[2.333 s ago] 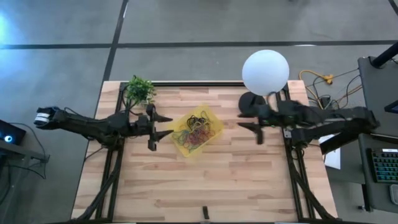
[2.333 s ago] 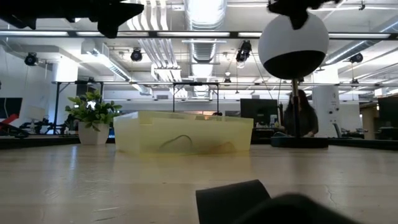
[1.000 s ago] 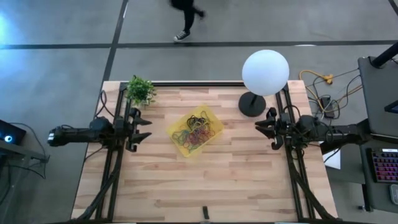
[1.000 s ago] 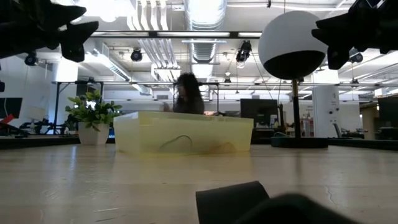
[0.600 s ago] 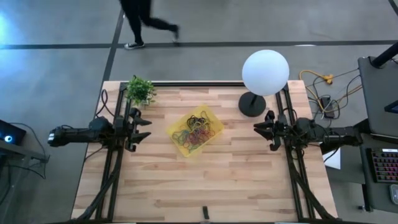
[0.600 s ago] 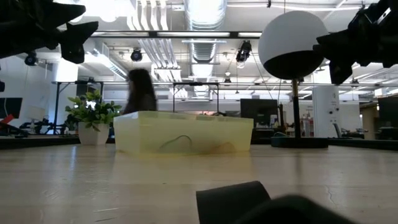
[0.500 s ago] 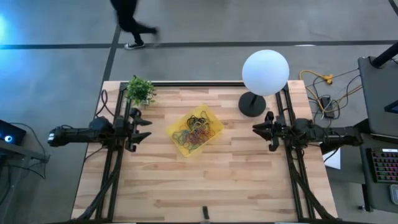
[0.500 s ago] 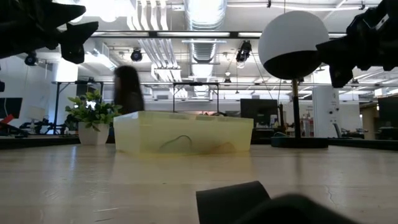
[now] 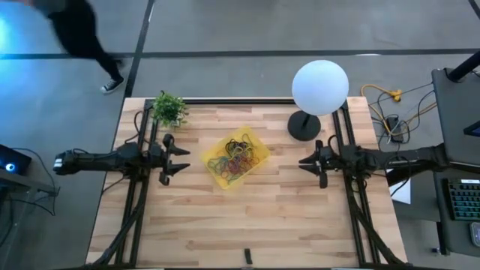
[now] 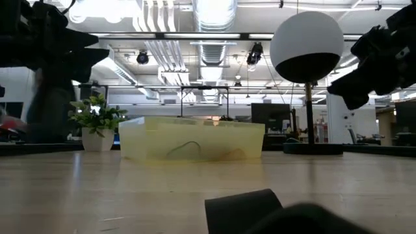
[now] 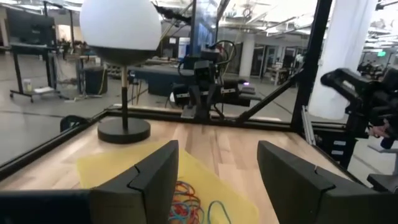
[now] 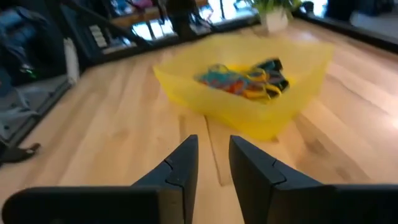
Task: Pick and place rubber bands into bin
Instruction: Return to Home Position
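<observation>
From above, I am hovering my left gripper (image 9: 178, 159) and right gripper (image 9: 309, 163) on either side of the bin (image 9: 208, 156), with the rubber bands (image 9: 238, 157) lying inside it. At table level, the bin is sitting between both grippers. My left wrist is showing its fingers spread wide and the bin just ahead. My right wrist is showing its fingers narrowly parted and the bin ahead.

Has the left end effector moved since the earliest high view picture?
Yes. The left end effector has drawn back from the bin, toward the left edge of the table.
</observation>
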